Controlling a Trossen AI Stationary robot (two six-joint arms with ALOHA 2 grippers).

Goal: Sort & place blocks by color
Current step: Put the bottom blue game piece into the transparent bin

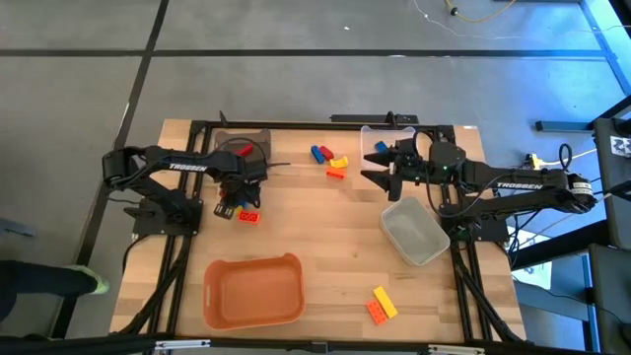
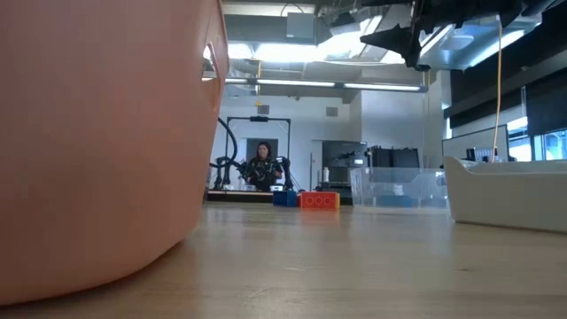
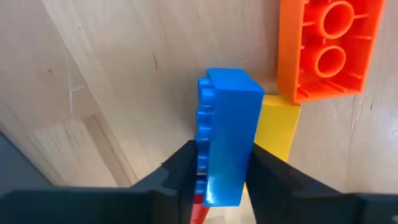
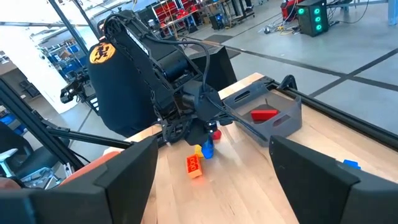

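Blue block (image 3: pixel 227 137) is sitting on edge between the left gripper (image 3: pixel 217 180) fingers, which are closing on its sides beside the dark bin (image 1: pixel 242 143), presumably for lifting. The right gripper (image 1: pixel 380 165) is waiting spread wide above the clear bin (image 1: pixel 380 133).

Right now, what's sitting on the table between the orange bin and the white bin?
Only bare wood lies between the orange bin and the white bin in the high view. The yellow and orange blocks lie nearer the front edge.
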